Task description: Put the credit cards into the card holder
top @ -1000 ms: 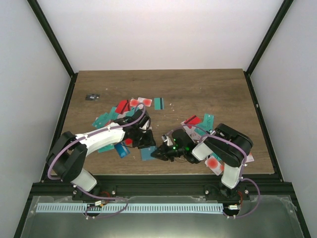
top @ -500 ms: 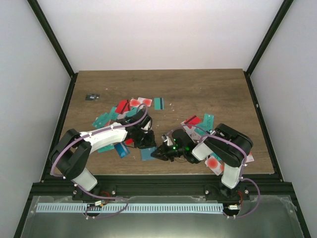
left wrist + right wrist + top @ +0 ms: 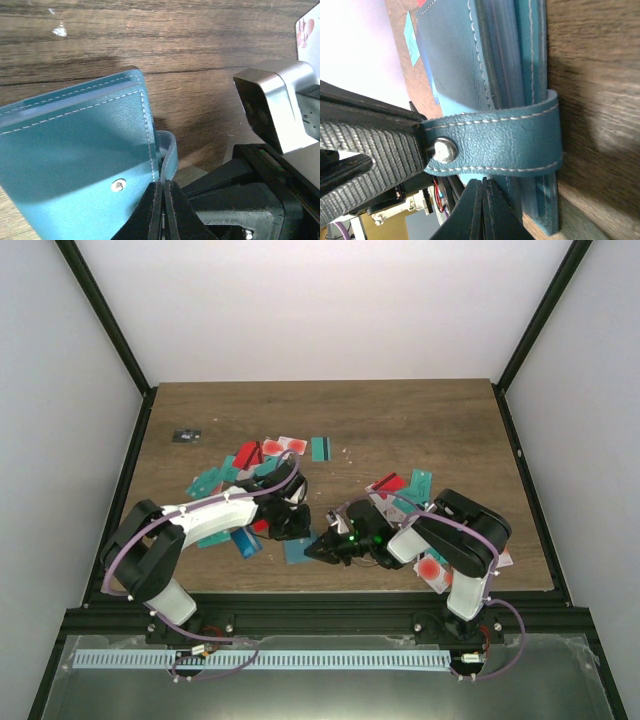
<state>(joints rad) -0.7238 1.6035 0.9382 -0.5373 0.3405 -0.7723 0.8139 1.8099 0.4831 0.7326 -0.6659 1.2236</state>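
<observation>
1. The card holder (image 3: 298,549) lies near the front of the surface (image 3: 420,415), between the two end effectors. It is soft teal leather-like material with white stitching, closed like a book, and its layered edges show in the right wrist view (image 3: 505,55).
2. A grainy stitched strap (image 3: 510,145) wraps round the holder's edge and carries a round metal snap stud (image 3: 444,149).
3. The left end effector (image 3: 161,185) is pinched narrow on the strap's free end. Its ribbed black finger (image 3: 370,150) sits beside the stud.
4. The right end effector (image 3: 482,184) has its fingers nearly touching, with the tips at the holder just under the strap. I cannot tell whether a layer is caught between them.
5. The credit cards, thin flat rectangles, lie loose on the surface:
   - a teal one with a dark stripe (image 3: 320,448)
   - a red one (image 3: 248,455)
   - a white one with red circles (image 3: 281,446)
   - a glossy blue one (image 3: 245,543)
   - more in a group to the right (image 3: 390,483)
6. The surface is brown wood grain.
7. A small dark object (image 3: 186,435) lies at the far left.
</observation>
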